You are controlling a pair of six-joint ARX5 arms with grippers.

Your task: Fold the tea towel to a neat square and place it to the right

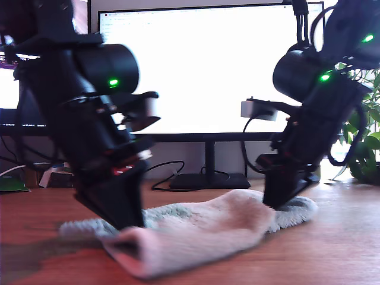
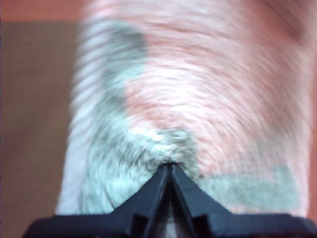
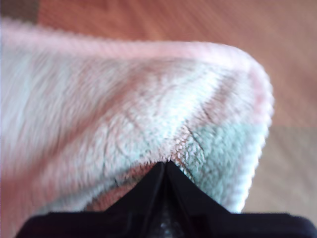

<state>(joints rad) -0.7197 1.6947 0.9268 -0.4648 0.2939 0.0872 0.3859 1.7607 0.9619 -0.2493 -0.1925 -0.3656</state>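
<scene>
The tea towel (image 1: 202, 228) lies bunched on the wooden table, pale pink-white and fluffy, with one fold rolled toward the camera. Two dark arms stand on it in the exterior view. One arm's jaws (image 1: 127, 221) press at the exterior view's left part of the cloth, the other's (image 1: 278, 202) near its right end. The wrist views do not show which arm is which. My first gripper (image 2: 170, 164) is shut on a pinch of the tea towel (image 2: 188, 99), where mint-green patches show. My second gripper (image 3: 163, 162) is shut on the tea towel (image 3: 124, 109) near a rounded corner.
A bright monitor (image 1: 208, 65) on a stand (image 1: 208, 178) fills the back, with cables beside it. A green plant (image 1: 365, 136) stands at the exterior view's right. Bare wooden table (image 1: 344, 237) shows around the cloth.
</scene>
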